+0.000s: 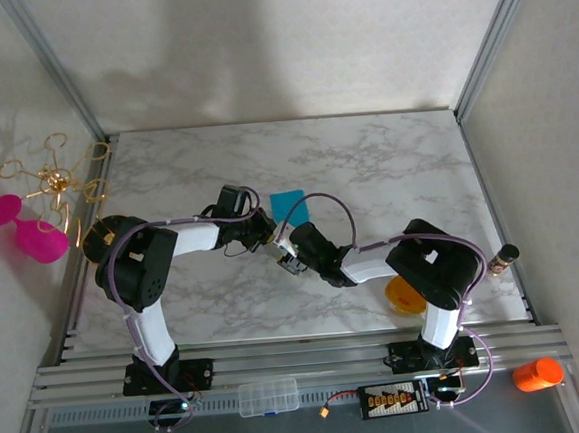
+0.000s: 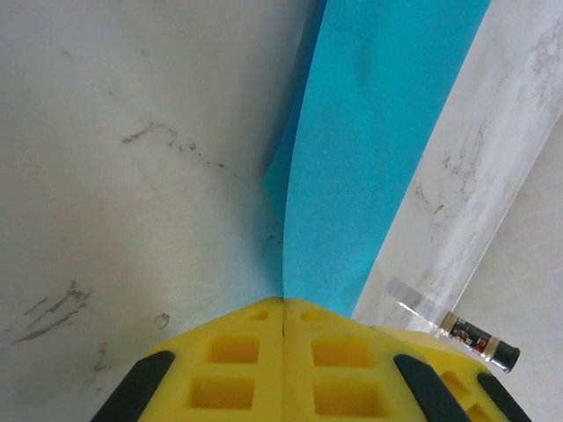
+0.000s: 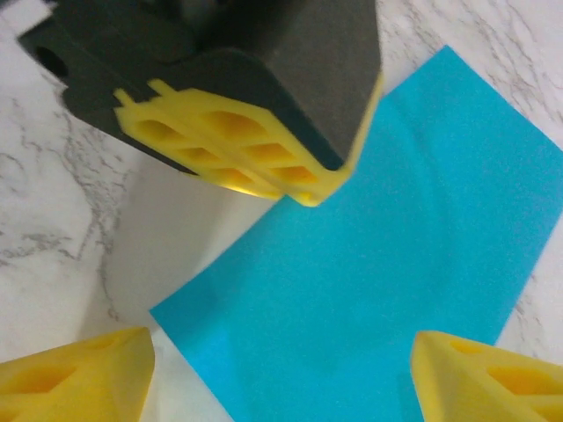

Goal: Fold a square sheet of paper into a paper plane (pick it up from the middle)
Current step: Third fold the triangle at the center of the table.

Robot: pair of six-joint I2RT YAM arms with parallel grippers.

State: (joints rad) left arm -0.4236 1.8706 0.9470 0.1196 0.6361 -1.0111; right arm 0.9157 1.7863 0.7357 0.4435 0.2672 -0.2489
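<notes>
The teal-blue sheet of paper [image 1: 291, 206] lies near the middle of the marble table [image 1: 385, 159]. My left gripper [image 1: 262, 226] is shut on its near-left edge. In the left wrist view the yellow fingertips [image 2: 283, 303] meet on the paper [image 2: 378, 132], which rises away from them in a slight curve. The right wrist view has the paper [image 3: 378, 255] spread below, with the left gripper's fingers [image 3: 264, 167] pinching the middle of its upper-left edge. My right gripper [image 3: 281, 387] hovers over the paper's near part, open, with one yellow fingertip [image 3: 79, 378] at each side and nothing between them.
A small orange bowl [image 1: 406, 296] sits under the right arm's elbow. A small dark bottle [image 1: 501, 257] lies at the table's right edge. Pink goblets [image 1: 30, 232] and a gold wire stand [image 1: 56, 180] are off the left side. An orange cup [image 1: 538, 373] stands by the front rail.
</notes>
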